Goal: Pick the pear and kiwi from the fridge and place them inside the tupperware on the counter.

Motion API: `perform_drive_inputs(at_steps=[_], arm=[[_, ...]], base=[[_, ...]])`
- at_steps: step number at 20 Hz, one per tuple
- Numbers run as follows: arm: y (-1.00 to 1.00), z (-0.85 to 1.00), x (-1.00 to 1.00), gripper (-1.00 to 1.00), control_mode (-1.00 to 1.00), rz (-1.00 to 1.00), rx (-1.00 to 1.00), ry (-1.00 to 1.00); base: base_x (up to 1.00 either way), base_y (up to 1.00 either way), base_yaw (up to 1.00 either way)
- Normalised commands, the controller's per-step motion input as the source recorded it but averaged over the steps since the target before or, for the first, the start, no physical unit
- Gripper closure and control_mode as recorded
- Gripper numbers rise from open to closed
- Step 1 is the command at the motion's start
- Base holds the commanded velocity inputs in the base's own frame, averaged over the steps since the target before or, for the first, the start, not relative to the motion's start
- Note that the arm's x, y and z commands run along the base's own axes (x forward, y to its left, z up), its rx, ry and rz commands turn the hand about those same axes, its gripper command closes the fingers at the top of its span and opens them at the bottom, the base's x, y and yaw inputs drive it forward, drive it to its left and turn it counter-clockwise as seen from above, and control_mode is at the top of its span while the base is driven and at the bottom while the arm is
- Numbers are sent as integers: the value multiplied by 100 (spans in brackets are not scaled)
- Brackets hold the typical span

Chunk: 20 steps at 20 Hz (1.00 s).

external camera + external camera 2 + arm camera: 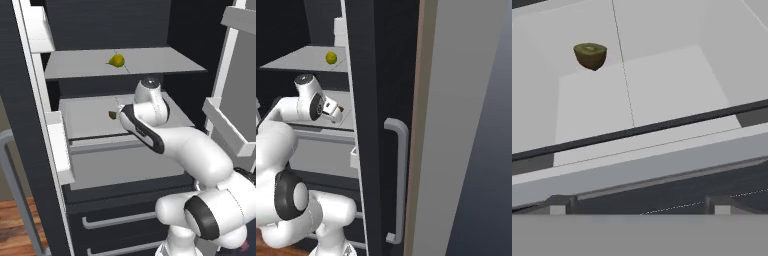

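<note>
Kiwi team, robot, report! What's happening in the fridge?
Tool open, empty. Kiwi ahead on lower shelf, untouched. Pear on shelf above. Nothing between tool and kiwi.

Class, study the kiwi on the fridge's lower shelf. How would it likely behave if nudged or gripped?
The kiwi looks like a cut half with a flat green top and rounded base, so it may rock or roll when nudged. It is small, so probably light. The shelf looks smooth, so it could slide from the open hand.
</note>
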Motion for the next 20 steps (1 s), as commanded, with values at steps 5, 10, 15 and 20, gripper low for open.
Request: perform_drive_inputs(at_steps=[5, 10, 15, 20], arm=[[0, -11, 56, -100, -100, 6, 0, 9], [7, 0, 48, -100, -100, 0, 0, 26], [12, -3, 22, -100, -100, -7, 0, 0], [21, -3, 17, -100, -100, -12, 0, -8]], base=[[0, 0, 0], [0, 0, 0], [0, 0, 0], [0, 0, 0]])
